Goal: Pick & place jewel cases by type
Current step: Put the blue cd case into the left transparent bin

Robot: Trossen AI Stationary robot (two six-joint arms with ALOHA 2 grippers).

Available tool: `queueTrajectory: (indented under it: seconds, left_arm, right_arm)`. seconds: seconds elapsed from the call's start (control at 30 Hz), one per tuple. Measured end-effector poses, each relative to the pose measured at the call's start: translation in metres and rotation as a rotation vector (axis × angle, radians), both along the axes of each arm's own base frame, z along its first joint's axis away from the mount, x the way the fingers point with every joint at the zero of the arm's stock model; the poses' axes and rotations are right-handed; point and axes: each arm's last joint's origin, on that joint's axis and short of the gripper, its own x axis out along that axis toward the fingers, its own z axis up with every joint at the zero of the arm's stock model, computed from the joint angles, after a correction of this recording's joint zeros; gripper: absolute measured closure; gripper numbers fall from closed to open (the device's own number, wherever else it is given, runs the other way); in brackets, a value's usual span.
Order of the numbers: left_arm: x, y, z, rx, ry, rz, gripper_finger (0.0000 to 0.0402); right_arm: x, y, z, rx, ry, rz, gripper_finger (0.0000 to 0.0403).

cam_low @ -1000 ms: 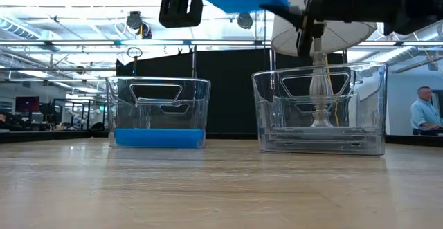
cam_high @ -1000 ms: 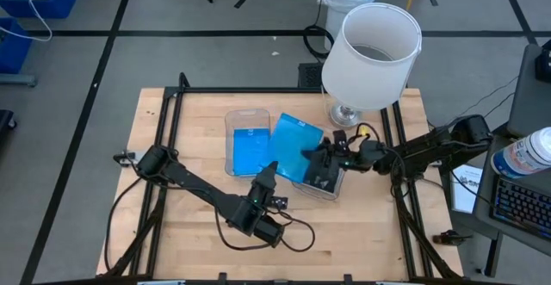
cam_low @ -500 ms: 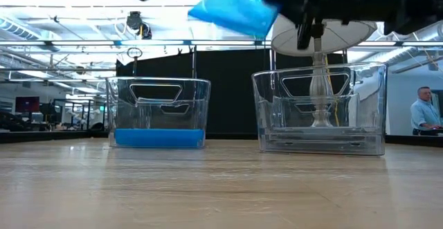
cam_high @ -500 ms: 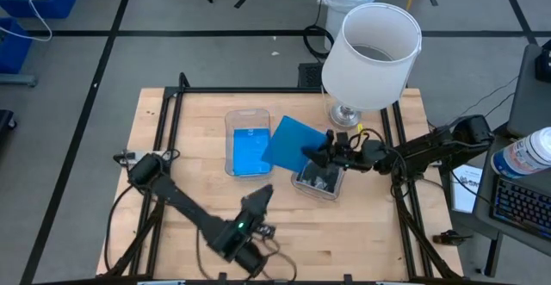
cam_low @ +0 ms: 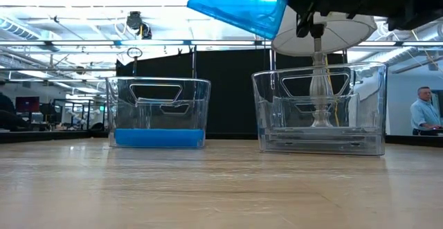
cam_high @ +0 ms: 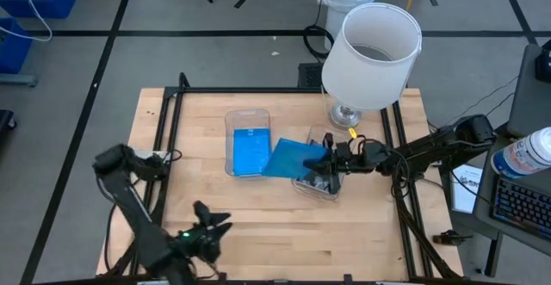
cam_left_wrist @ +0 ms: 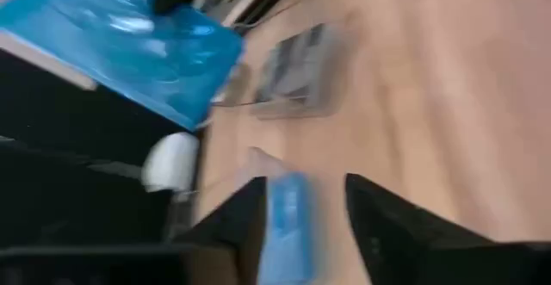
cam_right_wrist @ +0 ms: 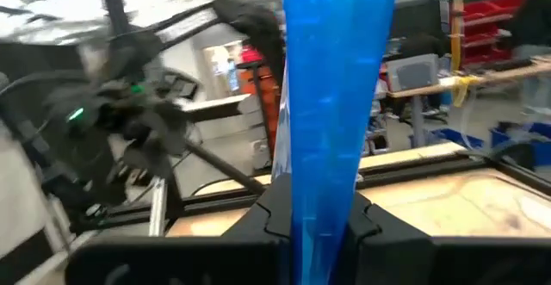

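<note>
A bright blue jewel case [cam_high: 294, 157] hung tilted mid-frame, while other blue cases [cam_high: 248, 150] lay flat to its left.

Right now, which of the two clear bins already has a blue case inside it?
The left bin: a blue case lies flat on its bottom. The right bin holds only clear, grey cases.

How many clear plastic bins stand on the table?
2. The left bin holds blue cases; the right bin, partly under the right gripper and the blue case it holds, contains grey cases.

Right pincer [cam_high: 331, 158] clamped (left [cam_high: 212, 219] parted).
</note>
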Motion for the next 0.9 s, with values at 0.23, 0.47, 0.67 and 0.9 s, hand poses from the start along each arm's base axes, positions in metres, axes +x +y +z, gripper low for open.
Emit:
queueTrajectory:
  seconds: [0.23, 0.47, 0.67, 0.9]
  left_arm:
    - [-0.024, 0.031, -0.029, -0.374, -0.067, -0.214, 0.0386]
    - [-0.037, 0.072, -0.085, -0.738, -0.215, -0.539, 0.0397]
    - [-0.05, 0.092, -0.113, -0.751, -0.273, -0.537, 0.0398]
    - [-0.054, 0.094, -0.116, -0.775, -0.286, -0.519, 0.0394]
  right_arm:
    - [0.009, 0.007, 0.013, -0.059, 0.022, 0.051, 0.0379]
    - [0.023, 0.009, 0.025, -0.117, 0.143, 0.05, 0.0385]
    - [0.038, 0.001, 0.046, -0.091, 0.244, 0.043, 0.0385]
    - [0.068, -0.023, 0.072, -0.004, 0.327, 0.012, 0.0385]
